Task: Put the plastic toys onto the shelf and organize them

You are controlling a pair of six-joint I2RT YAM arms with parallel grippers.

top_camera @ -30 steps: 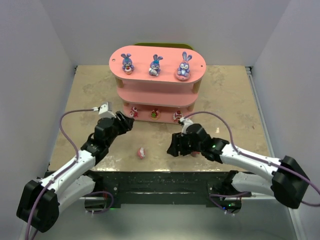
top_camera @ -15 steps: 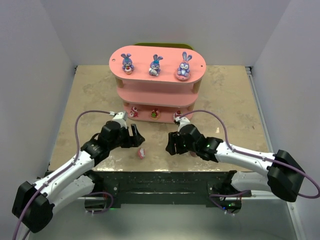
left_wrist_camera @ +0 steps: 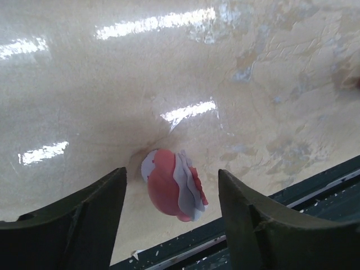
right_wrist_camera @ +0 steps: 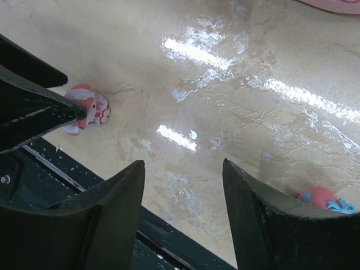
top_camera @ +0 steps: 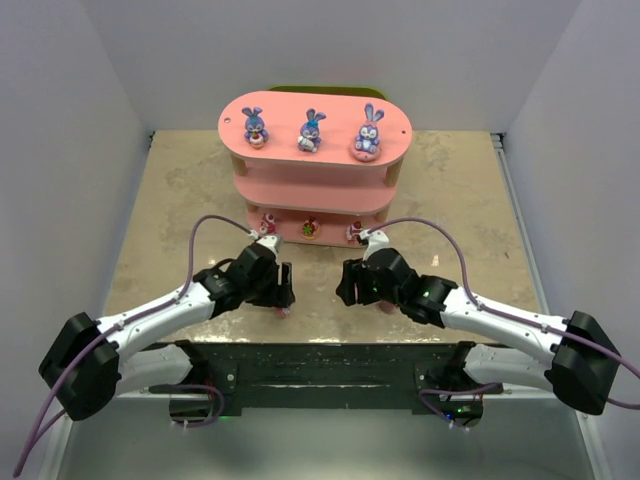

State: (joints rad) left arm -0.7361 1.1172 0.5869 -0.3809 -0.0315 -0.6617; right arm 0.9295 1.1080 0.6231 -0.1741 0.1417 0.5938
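Left wrist view shows the left claw (left_wrist_camera: 171, 179) open, its two dark fingers (left_wrist_camera: 84, 216) standing either side of a small red-and-white toy (left_wrist_camera: 171, 191) that lies tipped on the desk (left_wrist_camera: 185, 67). A gap shows on each side, so neither finger touches it. Just behind the claw runs the dark near edge of the desk. From the right wrist, the right claw (right_wrist_camera: 183, 169) is also open, with only bare desk between its fingers. The same red-and-white toy (right_wrist_camera: 87, 109) lies off to that claw's left, partly behind the tip of the other arm, and a pink toy with a blue bow (right_wrist_camera: 319, 198) sits just beside its right finger, half hidden. From the top external view, the left claw (top_camera: 278, 290) and right claw (top_camera: 350, 283) face each other, near but apart. Beyond both stands the pink shelf (top_camera: 335, 115), with three purple-blue bunnies (top_camera: 311, 131) upright in a row on its top board and three small figures (top_camera: 311, 228) on its lowest tier.
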